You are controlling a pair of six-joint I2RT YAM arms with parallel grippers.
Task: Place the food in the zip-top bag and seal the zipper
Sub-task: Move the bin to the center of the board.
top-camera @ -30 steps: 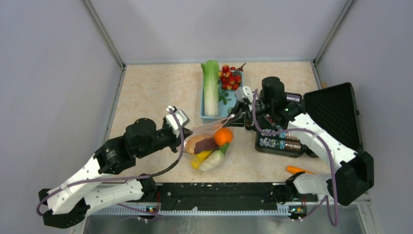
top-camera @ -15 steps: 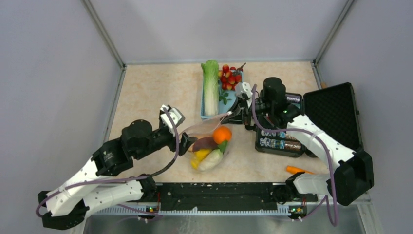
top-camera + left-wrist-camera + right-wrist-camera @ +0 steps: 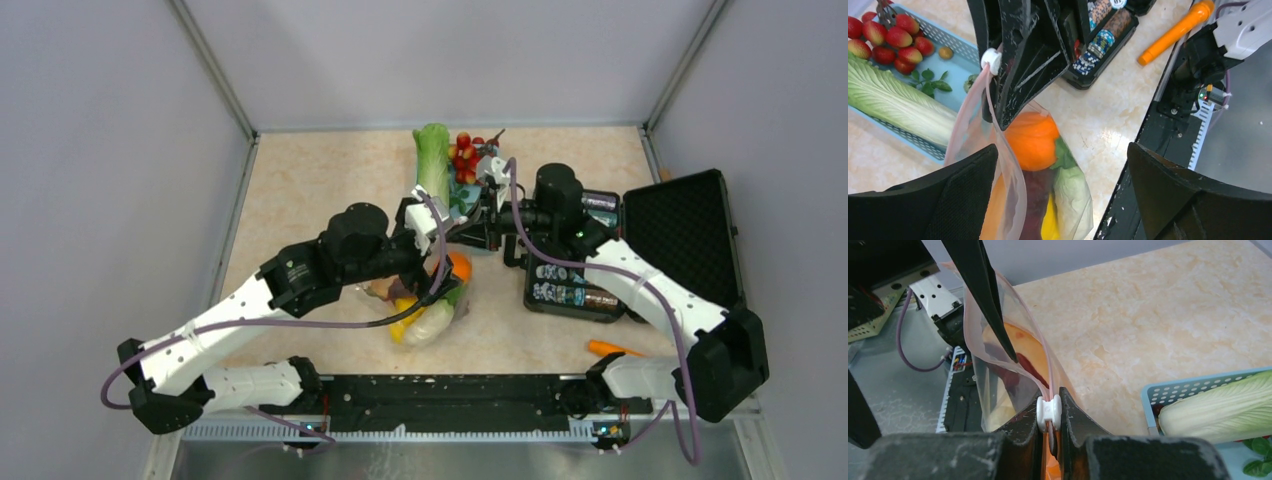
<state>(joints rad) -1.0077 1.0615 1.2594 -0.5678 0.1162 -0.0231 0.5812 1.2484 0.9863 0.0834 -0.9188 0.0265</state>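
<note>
The beige marbled tabletop [image 3: 330, 190] sits between plain grey walls. On it you have the zip-top bag [image 3: 432, 312] near the middle, just in front of the blue basket [image 3: 950, 45]. The bag holds an orange [image 3: 1032, 140], a yellow piece [image 3: 1050, 222] and a pale green piece [image 3: 1073, 192].

Your right gripper [image 3: 1050, 396] is clenched on the white slider [image 3: 1049, 412] at one end of the pinkish zipper [image 3: 1009, 165], and that corner of the bag is raised. Below the slider the two sides of the mouth stand apart, so the bag is unsealed.

Your left gripper [image 3: 1062, 147] is released, its fingers spread wide above the bag. The mouth edge runs close beside one finger [image 3: 948, 200]; whether they touch cannot be told.

The basket holds the green cabbage [image 3: 432, 170] and the cherry tomatoes [image 3: 466, 157]. The long orange piece [image 3: 610, 349] lies by the table's near edge on your right, in front of the open black case [image 3: 680, 230] and well apart from the bag.
</note>
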